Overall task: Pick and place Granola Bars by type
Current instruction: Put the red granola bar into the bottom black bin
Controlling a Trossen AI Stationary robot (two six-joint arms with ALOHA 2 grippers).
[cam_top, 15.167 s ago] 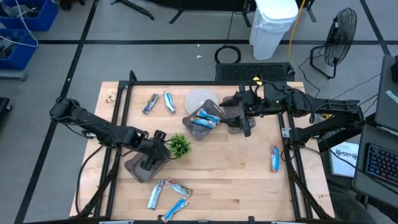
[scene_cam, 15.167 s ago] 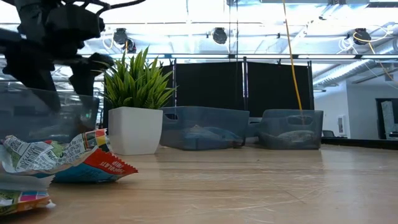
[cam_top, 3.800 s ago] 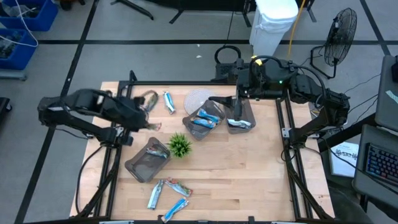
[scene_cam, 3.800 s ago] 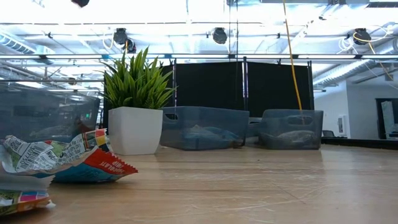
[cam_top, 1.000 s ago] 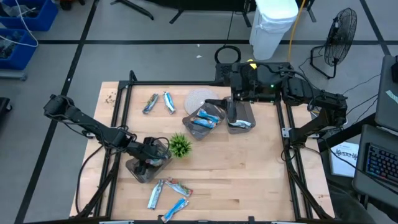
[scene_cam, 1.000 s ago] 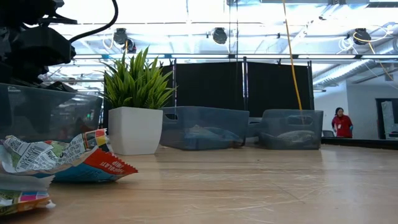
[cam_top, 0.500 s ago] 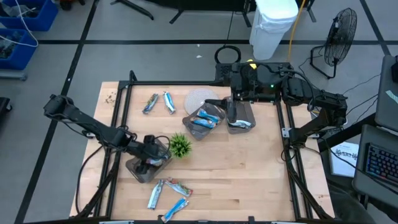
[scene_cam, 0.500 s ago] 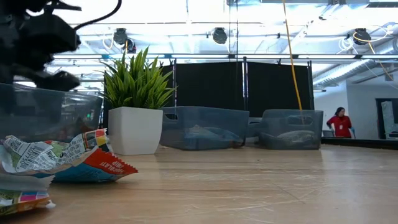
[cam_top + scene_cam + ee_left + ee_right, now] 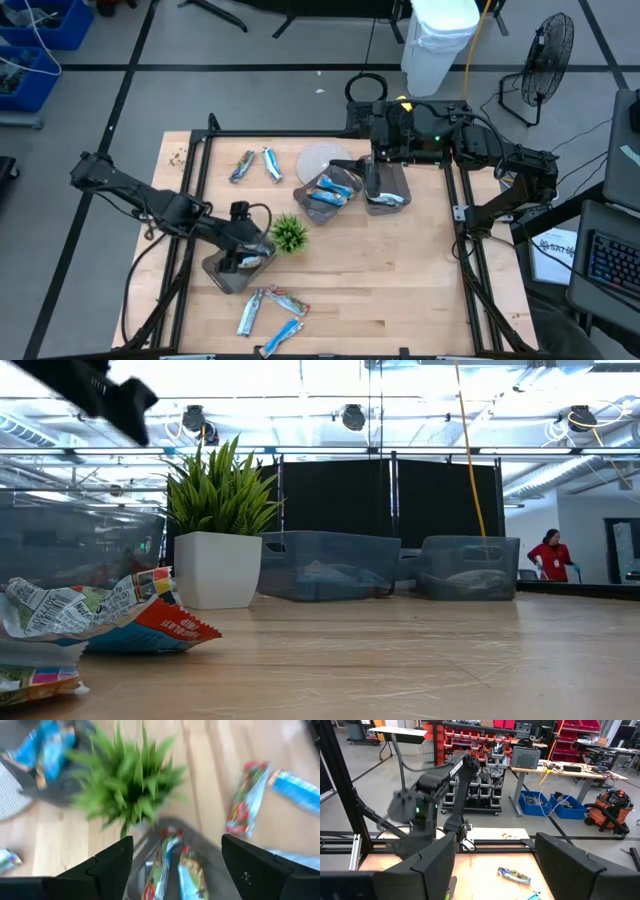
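My left gripper point(image 9: 240, 243) hangs open and empty over the grey tray point(image 9: 222, 272) at the near left. The left wrist view point(image 9: 176, 840) shows two granola bars point(image 9: 162, 867) point(image 9: 192, 875) lying flat in that tray. Three more bars point(image 9: 250, 312) point(image 9: 287, 301) point(image 9: 283, 335) lie near the front edge, and two point(image 9: 242, 166) point(image 9: 271, 163) at the far left. My right gripper point(image 9: 371, 180) point(image 9: 495, 845) waits open over the far trays point(image 9: 325, 195) point(image 9: 388, 192), which hold blue bars.
A small green plant point(image 9: 290, 233) in a white pot point(image 9: 215, 570) stands just right of the near-left tray. A pale round mat point(image 9: 325, 158) lies at the far middle. Metal frame rails run along the table's sides. A person in red point(image 9: 550, 555) stands far behind the table.
My left gripper has gone up out of the near-left tray and a little toward the far edge; in the low view it climbs from tray height to the picture's top. The tray and the three near and two far-left bars stay where they were, but the blue bar at the right of the table is gone from there.
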